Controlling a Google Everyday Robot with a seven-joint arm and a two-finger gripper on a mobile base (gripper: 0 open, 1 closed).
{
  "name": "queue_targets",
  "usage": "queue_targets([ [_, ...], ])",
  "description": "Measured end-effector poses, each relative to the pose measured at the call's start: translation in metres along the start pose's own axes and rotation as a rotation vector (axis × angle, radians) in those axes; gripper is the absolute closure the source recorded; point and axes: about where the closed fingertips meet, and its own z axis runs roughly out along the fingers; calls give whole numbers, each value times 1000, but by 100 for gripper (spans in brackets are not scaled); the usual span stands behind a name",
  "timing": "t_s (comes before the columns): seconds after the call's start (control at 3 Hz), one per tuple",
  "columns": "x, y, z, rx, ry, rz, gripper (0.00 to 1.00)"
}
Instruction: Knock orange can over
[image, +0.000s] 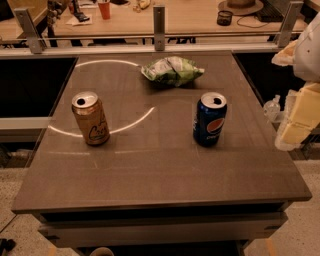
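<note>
Table front edge closest, dark grey top. Gripper sits off its right side, clear of the surface; open. Pepsi can upright left of gripper, directly between it and the orange can. Green chip bag left of gripper, further back. Orange can well left of gripper, upright, tan-gold, dark cursive script, silver top opened.
</note>
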Motion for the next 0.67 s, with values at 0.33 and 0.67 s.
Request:
queue_targets([
  [0.33,0,0,0,0,0,0,0],
  [0.67,-3,-3,-2,15,-23,37,0],
])
